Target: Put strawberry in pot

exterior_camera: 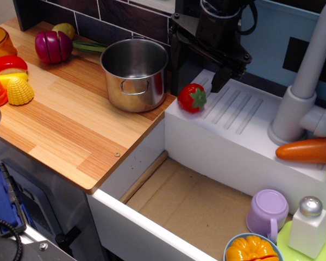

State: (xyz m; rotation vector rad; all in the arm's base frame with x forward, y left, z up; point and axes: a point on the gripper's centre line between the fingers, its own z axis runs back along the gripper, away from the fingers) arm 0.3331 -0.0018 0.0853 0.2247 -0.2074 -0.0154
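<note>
The strawberry [192, 98], glossy red with a green cap, lies on the left edge of the white ribbed drainboard [239, 111]. The pot [134, 74], shiny steel and empty, stands upright on the wooden counter just left of the strawberry. My black gripper [198, 82] hangs over the drainboard, just right of and behind the strawberry. It is open, with its fingers beside the fruit, above the drainboard, and not closed on it. The gripper's body hides the wall behind it.
A purple onion [53, 46], a red-and-yellow sliced fruit [8, 66] and a yellow piece [20, 91] lie at the counter's left. A grey faucet [309, 70] and a carrot [307, 150] are at right. The sink basin [195, 201] holds a lilac cup [267, 212]; a salt shaker [309, 225] stands beside it.
</note>
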